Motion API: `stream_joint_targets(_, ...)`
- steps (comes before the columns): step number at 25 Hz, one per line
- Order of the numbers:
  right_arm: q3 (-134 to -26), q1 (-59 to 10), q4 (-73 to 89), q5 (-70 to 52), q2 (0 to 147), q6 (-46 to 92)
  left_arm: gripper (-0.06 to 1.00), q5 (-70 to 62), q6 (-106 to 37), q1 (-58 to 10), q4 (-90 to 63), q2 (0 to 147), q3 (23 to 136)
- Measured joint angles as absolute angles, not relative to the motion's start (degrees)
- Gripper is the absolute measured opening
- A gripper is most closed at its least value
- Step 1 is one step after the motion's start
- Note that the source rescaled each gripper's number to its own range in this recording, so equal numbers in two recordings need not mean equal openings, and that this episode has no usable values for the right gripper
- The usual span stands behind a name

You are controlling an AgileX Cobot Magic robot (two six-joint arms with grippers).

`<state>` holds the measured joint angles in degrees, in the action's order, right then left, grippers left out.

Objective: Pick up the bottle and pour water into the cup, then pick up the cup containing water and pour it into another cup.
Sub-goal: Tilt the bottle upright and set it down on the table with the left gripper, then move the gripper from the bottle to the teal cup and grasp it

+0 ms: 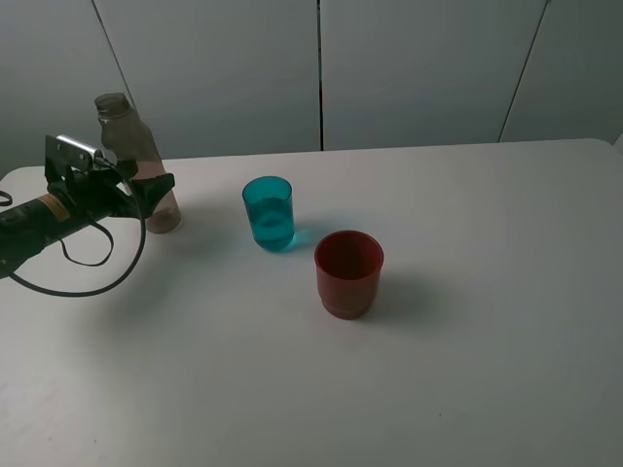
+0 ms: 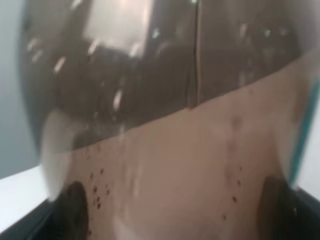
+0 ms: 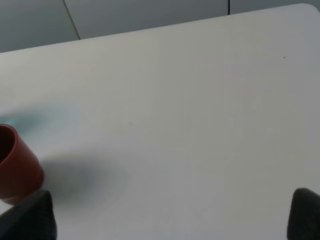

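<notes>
Bottle (image 1: 134, 156) between your left gripper's open fingers stands at nine o'clock from the cup (image 1: 268, 212); another cup (image 1: 348, 272) sits at four o'clock. Your right gripper (image 3: 170, 217) is spread.

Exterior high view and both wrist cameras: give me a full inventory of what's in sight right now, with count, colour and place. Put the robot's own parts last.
bottle: 1, clear smoky-grey, no cap, upright at the far left of the table
teal cup: 1, translucent teal-blue, near the table's middle, right of the bottle
red cup: 1, dark red, nearer the camera and right of the teal cup, apart from it
table: 1, white, under everything
wall panels: several, pale grey, behind the table
left gripper: 1, black, at the far left, open around the bottle's lower half
right gripper: 1, dark fingertips, seen only in the right wrist view, spread apart over bare table beside the red cup, holding nothing
</notes>
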<state>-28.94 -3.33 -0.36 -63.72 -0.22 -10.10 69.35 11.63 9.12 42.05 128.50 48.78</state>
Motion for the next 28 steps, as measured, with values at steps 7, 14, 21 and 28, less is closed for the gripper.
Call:
stream_joint_targets(7, -28.9, -3.3, -0.4, -63.7, -0.2, -10.1, 0.96, 69.1, 11.4, 9.1, 41.8, 122.1, 48.8)
stream_joint_targets(14, -28.9, -3.3, -0.4, -63.7, -0.2, -10.1, 0.98, 69.2, 11.8, 9.1, 41.7, 112.1, 48.7)
stream_joint_targets(21, -28.9, -3.3, -0.4, -63.7, -0.2, -10.1, 0.98, 64.3, 28.4, 6.5, 44.6, 101.6, 48.7)
stream_joint_targets(28, -28.9, -3.3, -0.4, -63.7, -0.2, -10.1, 0.98, 47.7, 34.9, -2.2, 45.9, 94.9, 48.7)
